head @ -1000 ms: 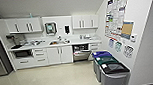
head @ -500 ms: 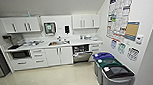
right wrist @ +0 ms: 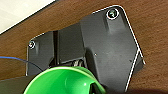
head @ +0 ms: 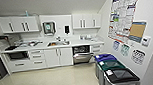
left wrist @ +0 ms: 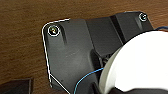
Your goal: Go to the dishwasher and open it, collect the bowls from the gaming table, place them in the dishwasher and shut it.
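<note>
The dishwasher (head: pixel 81 54) sits under the counter at the far side of the kitchen. Its steel door is tipped partly open and shows a dark interior. A white bowl (left wrist: pixel 140 65) hangs close in front of the left wrist camera, with my left gripper (left wrist: pixel 105 75) shut on it. In the right wrist view, a green bowl (right wrist: pixel 65 81) hangs the same way in my right gripper (right wrist: pixel 82 65). Brown wood grain lies behind both bowls. The gaming table is out of view.
Three grey bins stand along the right wall, with blue (head: pixel 105 58), green (head: pixel 111 65) and dark (head: pixel 121 76) lids. White cabinets and a counter with a sink (head: pixel 58 43) line the back wall. Pale floor (head: pixel 51 79) stretches toward the dishwasher. Posters (head: pixel 122 14) cover the right wall.
The whole head view has shifted slightly, so the camera has moved. The kitchen itself looks unchanged.
</note>
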Available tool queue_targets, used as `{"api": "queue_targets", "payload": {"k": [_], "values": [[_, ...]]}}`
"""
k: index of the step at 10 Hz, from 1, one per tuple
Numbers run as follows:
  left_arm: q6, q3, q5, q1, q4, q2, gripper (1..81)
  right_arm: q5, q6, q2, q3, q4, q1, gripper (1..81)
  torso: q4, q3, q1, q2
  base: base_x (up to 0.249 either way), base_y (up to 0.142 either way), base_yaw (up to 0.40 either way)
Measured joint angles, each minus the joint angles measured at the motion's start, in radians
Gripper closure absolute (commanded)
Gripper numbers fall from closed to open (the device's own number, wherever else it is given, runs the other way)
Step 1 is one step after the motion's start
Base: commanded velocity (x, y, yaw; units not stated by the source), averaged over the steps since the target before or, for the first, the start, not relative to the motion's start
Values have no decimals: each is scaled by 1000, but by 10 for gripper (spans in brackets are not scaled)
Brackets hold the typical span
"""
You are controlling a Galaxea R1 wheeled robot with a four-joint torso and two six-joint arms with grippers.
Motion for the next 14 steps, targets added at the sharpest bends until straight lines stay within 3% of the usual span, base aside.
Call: {"api": "queue_targets", "payload": {"k": [14], "values": [[0, 0, 1, 1, 0, -3, 811, 0, 0, 2, 0, 0, 0, 811, 0, 0, 0, 0, 194, 0, 0]]}}
